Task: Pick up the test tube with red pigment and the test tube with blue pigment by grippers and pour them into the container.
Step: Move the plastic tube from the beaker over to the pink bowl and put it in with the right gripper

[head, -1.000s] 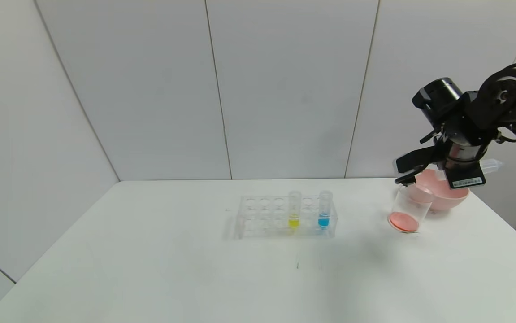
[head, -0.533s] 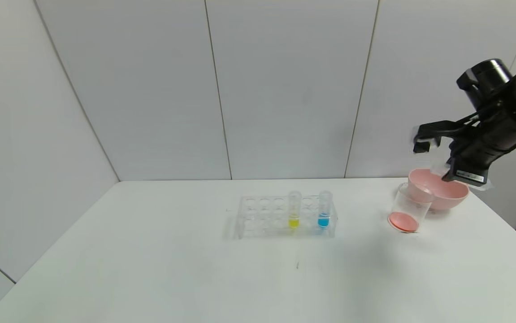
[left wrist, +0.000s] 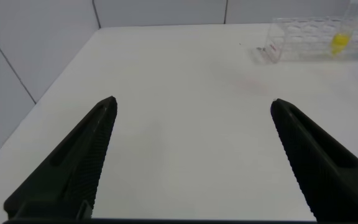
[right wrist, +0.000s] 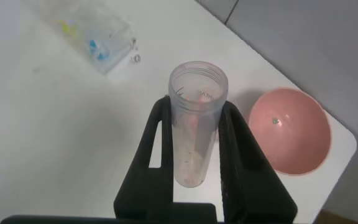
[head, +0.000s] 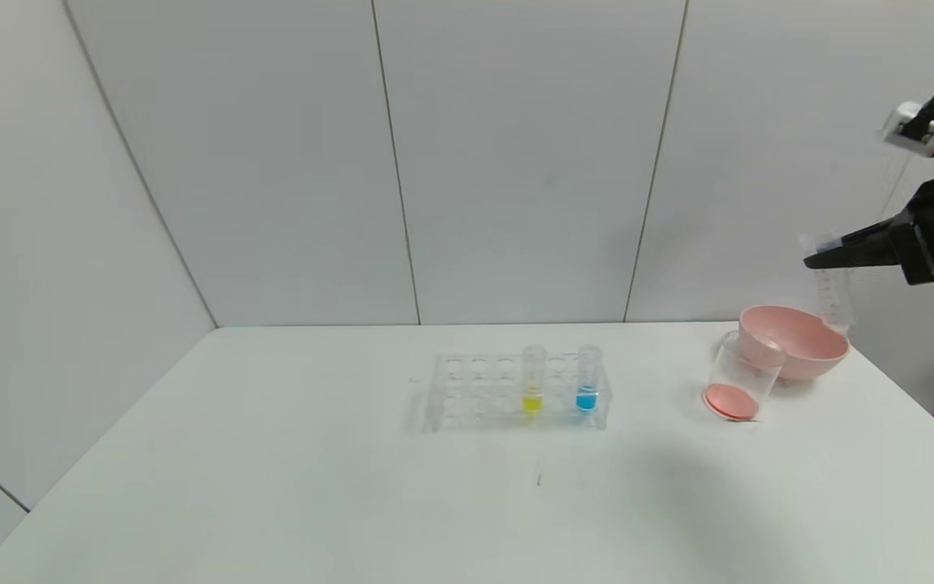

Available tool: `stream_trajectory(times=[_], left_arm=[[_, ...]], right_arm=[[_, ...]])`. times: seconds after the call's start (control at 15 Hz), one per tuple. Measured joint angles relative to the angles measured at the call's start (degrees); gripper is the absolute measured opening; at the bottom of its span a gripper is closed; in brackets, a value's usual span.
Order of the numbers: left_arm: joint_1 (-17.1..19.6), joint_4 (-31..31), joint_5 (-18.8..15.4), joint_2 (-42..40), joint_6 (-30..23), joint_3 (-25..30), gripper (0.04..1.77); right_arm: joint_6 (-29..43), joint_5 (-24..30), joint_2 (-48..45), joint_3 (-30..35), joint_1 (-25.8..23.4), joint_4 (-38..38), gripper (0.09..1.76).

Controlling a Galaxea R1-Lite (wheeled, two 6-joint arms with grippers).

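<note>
- Your right gripper (right wrist: pixel 194 146) is clenched on the small clear plastic red-pigment tube (head: pixel 832 284), now nearly drained, upright above the pink bowl (head: pixel 799 345).
- The clear cylindrical beaker (head: pixel 738 380), holding red liquid, stands at the bowl's 8 o'clock.
- The blue-liquid tube (head: pixel 587 377) stands in the clear rack (head: pixel 467 393), beside a yellow-liquid tube (head: pixel 532 378).
- Your left gripper (left wrist: pixel 191 158) hangs released over the white table (head: pixel 272 487).

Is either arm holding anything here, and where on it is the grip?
The right gripper holds the emptied red test tube, jaws clamped on the sides of its upper body just below the open mouth. The left gripper is open, holding nothing.
</note>
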Motion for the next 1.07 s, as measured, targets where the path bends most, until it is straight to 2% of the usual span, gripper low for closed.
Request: stream_trajectory(times=[0.13,0.27,0.53,0.73,0.87,1.07], left_arm=[[0.0,0.0,0.0,0.0,0.0,0.0,1.76],[0.0,0.0,0.0,0.0,0.0,0.0,1.76],[0.0,0.0,-0.02,0.0,0.0,0.0,1.76],[0.0,0.02,0.0,0.0,0.0,0.0,1.76],[0.0,0.0,-0.02,0.0,0.0,0.0,1.76],[0.0,0.0,0.0,0.0,0.0,0.0,1.76]], right_arm=[[6.02,3.34,-4.17,7.28,-2.27,-8.83,0.49],[10.02,5.36,-8.07,17.36,-4.44,-20.18,0.49],[19.54,6.67,-14.56,41.25,-8.17,-51.41,0.49],[28.77,6.75,-18.03,55.52,-10.67,-71.28,0.49],[30.77,6.53,-19.26,62.54,-11.82,-80.82,0.49],[31.2,6.31,-18.01,66.69,-13.51,-85.89,0.49]])
